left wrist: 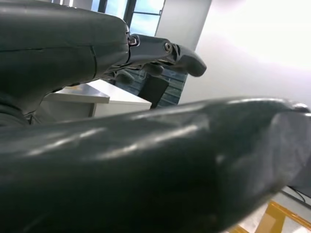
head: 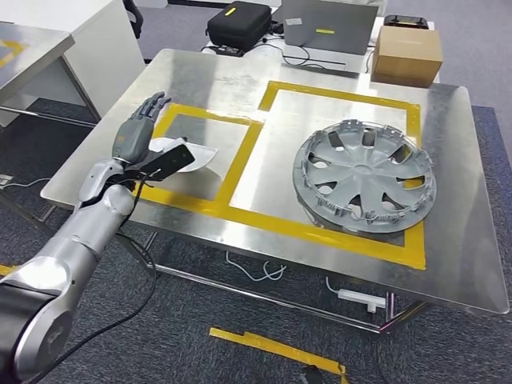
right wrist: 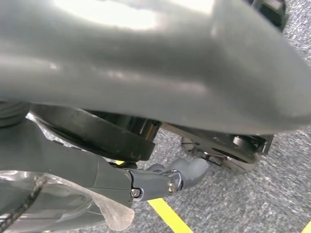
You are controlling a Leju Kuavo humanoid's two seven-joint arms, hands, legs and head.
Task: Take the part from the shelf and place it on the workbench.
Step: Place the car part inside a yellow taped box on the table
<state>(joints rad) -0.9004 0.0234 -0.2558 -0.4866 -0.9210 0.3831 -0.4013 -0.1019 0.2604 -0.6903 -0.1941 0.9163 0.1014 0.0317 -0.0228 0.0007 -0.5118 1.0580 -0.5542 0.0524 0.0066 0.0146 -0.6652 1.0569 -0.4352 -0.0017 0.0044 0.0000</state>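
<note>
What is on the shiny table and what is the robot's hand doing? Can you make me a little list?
table: metal workbench marked with yellow tape rectangles
big rectangle: grey wheel cover lying flat inside it
small rectangle: a white sheet, partly under the hand
left hand: above the small rectangle, fingers stretched out, with a flat dark part at its underside
grip on the dark part: cannot tell
right hand: hanging low over grey carpet; its grip is unclear
behind the table: black case, laptop, cardboard box
</note>
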